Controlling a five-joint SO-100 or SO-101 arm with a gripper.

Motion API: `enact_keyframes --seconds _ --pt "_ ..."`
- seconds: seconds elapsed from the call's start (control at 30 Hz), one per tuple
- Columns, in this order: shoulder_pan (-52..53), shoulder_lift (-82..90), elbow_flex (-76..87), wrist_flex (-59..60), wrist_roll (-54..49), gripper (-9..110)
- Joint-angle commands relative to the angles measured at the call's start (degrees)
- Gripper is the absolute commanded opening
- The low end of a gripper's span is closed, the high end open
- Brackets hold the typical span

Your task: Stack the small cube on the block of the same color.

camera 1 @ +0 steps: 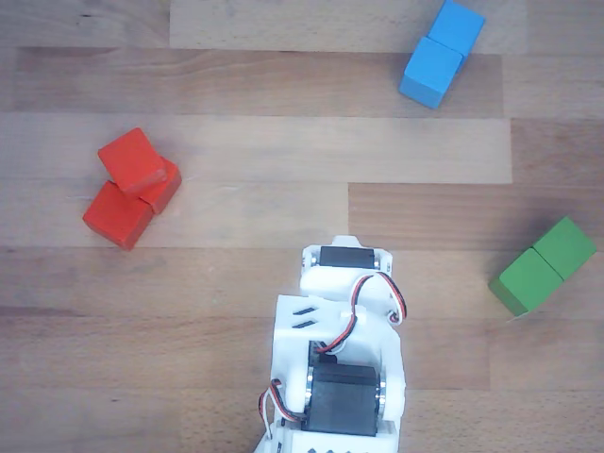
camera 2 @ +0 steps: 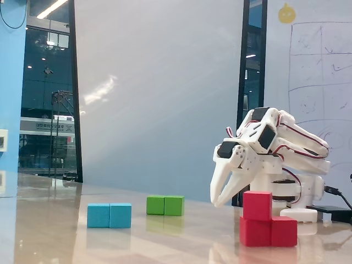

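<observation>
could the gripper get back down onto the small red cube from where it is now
Probably yes. The small cube sits on top of the red block, exposed from above, and the gripper hangs closed just beside it with nothing between them.

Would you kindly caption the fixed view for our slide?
Small red cube stacked on the red two-cube block, white gripper closed beside it.

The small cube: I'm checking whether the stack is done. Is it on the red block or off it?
On. In the fixed view the small cube sits atop the red block; the end effector hangs beside it, empty.
</observation>
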Motion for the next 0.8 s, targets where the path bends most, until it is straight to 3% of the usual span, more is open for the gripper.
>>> enact_keyframes --seconds 0.0,0.77 --pt "0.6 2.5 -2.3 0.7 1.1 0" --pt "0.7 1.8 -2.8 0.3 0.9 0"
